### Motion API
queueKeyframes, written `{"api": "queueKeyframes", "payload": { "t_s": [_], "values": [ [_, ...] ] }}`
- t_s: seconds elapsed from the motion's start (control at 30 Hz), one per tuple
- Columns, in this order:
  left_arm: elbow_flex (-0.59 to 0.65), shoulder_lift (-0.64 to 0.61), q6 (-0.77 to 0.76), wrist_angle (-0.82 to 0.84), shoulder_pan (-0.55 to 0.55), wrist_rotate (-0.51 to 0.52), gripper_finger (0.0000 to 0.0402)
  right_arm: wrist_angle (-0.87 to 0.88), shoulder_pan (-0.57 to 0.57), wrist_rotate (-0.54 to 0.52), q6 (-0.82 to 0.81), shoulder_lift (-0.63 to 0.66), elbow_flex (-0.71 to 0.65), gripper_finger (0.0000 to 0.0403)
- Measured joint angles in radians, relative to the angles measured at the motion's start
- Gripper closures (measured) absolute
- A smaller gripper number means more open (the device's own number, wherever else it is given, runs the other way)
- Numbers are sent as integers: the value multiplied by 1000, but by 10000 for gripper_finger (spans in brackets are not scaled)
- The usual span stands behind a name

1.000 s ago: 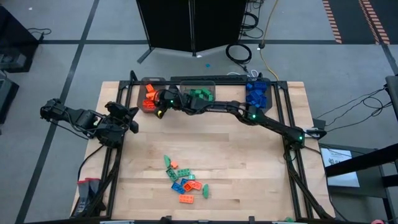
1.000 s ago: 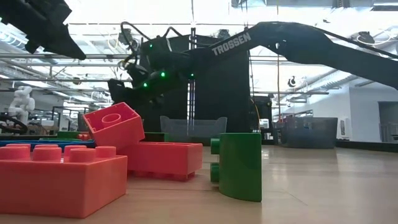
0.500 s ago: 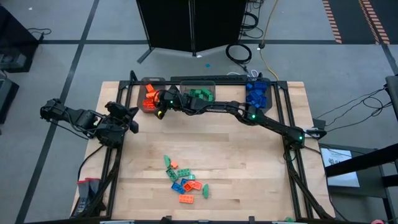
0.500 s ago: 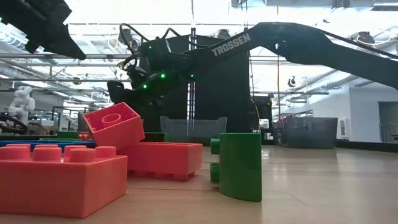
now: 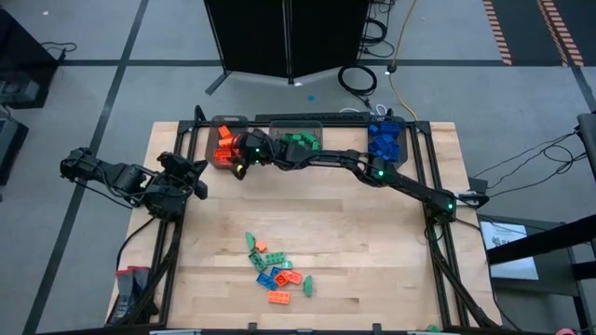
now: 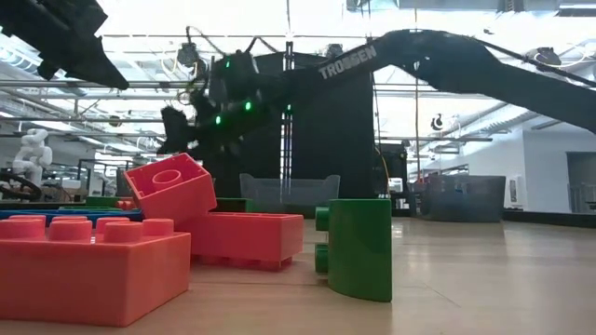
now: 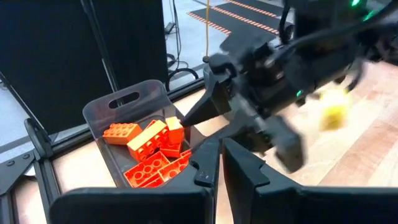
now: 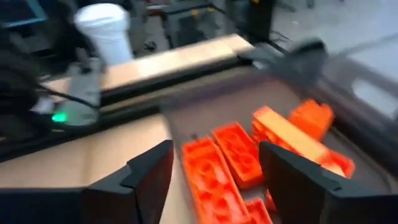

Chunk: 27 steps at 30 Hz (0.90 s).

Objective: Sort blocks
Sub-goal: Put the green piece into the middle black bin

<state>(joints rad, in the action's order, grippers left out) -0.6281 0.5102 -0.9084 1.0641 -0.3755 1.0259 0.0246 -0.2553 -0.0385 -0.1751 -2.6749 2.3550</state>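
Orange blocks [image 8: 239, 162] in the far-left bin [image 5: 223, 144], right gripper [image 5: 235, 154] above them.

Its jaws stand apart, holding nothing. More mixed blocks [image 5: 275, 270] lie loose near the table's [image 5: 372, 251] six o'clock edge. The left gripper [image 5: 197, 177] waits at nine o'clock, jaws together and empty.

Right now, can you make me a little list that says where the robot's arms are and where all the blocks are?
right tool: open, empty, over the bin of orange blocks
left tool: shut, waiting at the table's left edge
orange blocks bin: back left of the table, orange blocks inside
green blocks bin: back middle
blue blocks bin: back right
loose blocks: small mixed pile of orange, green and blue, near the front middle of the table
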Motion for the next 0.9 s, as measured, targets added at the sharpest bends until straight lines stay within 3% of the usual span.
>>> {"api": "queueKeyframes", "payload": {
  "t_s": [0.23,0.37,0.5,0.77,0.9],
  "values": [
    [0,0,2,0,0,0,378,78,41,143,271,204,0,195],
    [0,0,6,0,0,0,378,304,112,214,440,389,9,198],
    [0,0,5,0,0,-1,378,669,211,228,571,443,4,198],
    [0,0,0,0,0,-6,378,1200,350,252,497,394,5,205],
    [0,0,6,0,0,-7,378,1263,393,297,386,346,-6,208]
  ]
}}
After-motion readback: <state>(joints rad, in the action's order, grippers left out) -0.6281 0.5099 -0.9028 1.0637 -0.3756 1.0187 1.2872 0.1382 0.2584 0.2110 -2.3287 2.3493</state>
